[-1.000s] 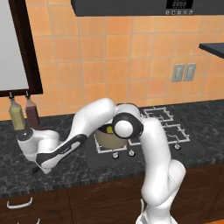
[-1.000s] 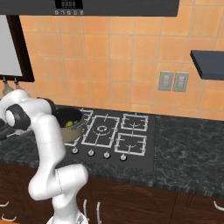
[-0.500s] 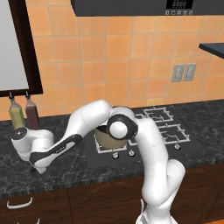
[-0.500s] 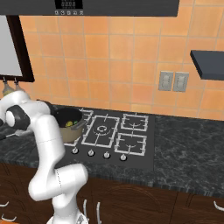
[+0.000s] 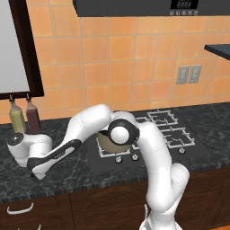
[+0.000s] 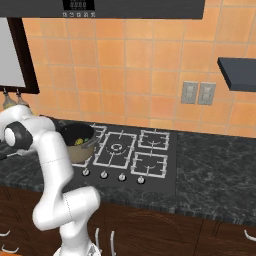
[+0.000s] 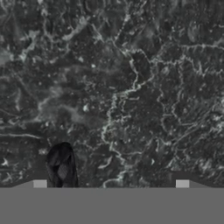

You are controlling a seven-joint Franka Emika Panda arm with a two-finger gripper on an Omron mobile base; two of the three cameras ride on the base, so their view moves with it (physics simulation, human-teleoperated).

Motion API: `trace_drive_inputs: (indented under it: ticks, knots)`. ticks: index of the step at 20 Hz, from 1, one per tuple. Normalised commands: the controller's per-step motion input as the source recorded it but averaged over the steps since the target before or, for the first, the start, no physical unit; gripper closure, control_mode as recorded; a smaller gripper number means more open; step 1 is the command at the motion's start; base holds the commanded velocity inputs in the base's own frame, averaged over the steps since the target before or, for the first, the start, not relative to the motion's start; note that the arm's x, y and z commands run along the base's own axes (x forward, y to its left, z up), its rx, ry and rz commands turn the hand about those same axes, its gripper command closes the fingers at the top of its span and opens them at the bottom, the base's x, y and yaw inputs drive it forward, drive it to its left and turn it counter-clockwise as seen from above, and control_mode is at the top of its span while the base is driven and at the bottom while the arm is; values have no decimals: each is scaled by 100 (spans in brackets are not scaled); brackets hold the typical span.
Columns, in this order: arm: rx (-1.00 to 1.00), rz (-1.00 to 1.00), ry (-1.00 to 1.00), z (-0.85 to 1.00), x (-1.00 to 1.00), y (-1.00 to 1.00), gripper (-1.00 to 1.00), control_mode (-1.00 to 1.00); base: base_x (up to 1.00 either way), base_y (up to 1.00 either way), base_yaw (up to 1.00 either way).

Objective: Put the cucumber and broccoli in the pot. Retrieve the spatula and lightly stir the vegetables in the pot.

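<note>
The pincer (image 7: 111, 181) hangs released low over the dark bench (image 7: 131, 87). A dark, narrow shape, likely the spatula (image 7: 62, 166) handle, lies upright beside its left tip, slightly off-centre.

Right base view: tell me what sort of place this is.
A kitchen, rendered rather than real. A gas hob with knobs is set into a dark stone counter, a tan pot sits on its left burner, and orange wall tiles run under a dark hood.

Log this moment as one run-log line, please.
stage: reaching for spatula | hand: open, low over dark counter, left of hob | pot: on hob, vegetables inside
</note>
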Motion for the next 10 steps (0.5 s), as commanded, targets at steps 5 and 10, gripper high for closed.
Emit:
trace_drive_inputs:
  ticks: [5, 10]
  knots:
    - [0, -2, 0, -32, 0, -14, 100, -100, 0, 0, 0]
    - [10, -3, 7, -10, 0, -39, 100, -100, 0, 0, 0]
